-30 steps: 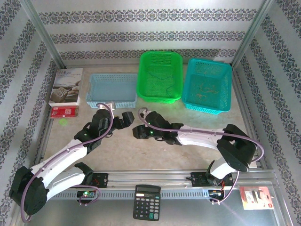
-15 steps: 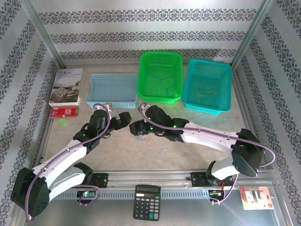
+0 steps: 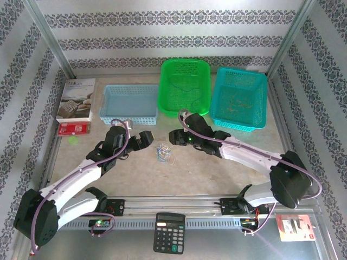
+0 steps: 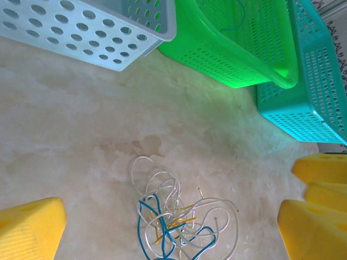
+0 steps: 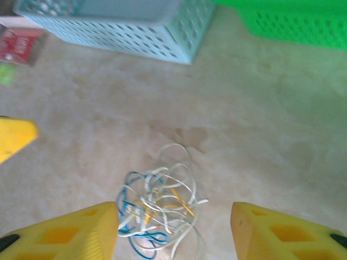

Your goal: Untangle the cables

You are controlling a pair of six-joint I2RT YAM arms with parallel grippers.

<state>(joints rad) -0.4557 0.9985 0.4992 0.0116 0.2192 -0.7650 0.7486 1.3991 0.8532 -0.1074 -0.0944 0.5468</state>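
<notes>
The cables are seen lying on the table, between and just nearer than the left gripper and right gripper; single strands can hardly be distinguished.

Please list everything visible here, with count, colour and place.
cables: one tangled bundle; white, yellow, blue; table middle
light blue basket: one; far side, leftmost
green basket: one; far side, middle
teal basket: one; far side, rightmost
box: one; white; far left
red packet: one; in front of the box
calculator: one; black; near edge
red package: one; near right corner
left hand: one; black; open, left of cables
right hand: one; black; open, right of cables
</notes>
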